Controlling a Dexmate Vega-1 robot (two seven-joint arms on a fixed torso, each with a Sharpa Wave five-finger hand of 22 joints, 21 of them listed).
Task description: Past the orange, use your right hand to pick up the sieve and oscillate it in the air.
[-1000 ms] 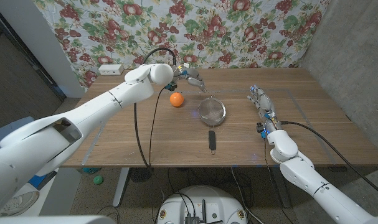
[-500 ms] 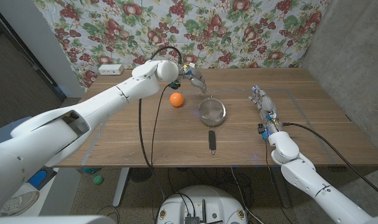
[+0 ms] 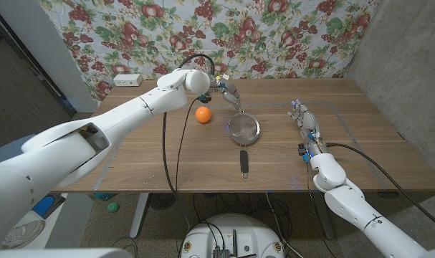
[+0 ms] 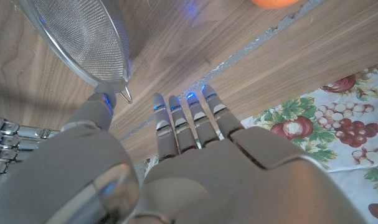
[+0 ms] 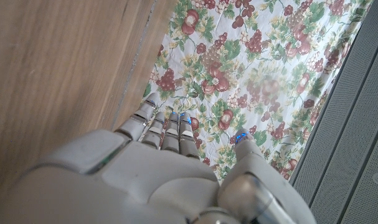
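Observation:
The orange (image 3: 203,114) lies on the wooden table (image 3: 153,154), left of centre. Just right of it the metal sieve (image 3: 244,129) sits with its black handle (image 3: 244,160) pointing at the near edge. My left hand (image 3: 228,92) hovers at the sieve's far rim, fingers straight and apart, holding nothing. In the left wrist view its thumb (image 4: 100,102) is close beside the small hook on the sieve (image 4: 83,37) rim, and the orange (image 4: 273,2) shows at the picture edge. My right hand (image 3: 303,115) stands well to the right of the sieve, fingers extended, empty; the right hand (image 5: 170,180) points toward the floral cloth.
A white power strip (image 3: 126,79) lies at the table's back left. A floral cloth (image 3: 274,36) hangs behind the table, and a grey wall (image 3: 410,64) stands to the right. A cable loops from my left arm over the table near the orange.
My left hand has moved a little to the right and nearer, over the sieve's far rim. The sieve and the orange have stayed put; my right hand has shifted slightly to the right.

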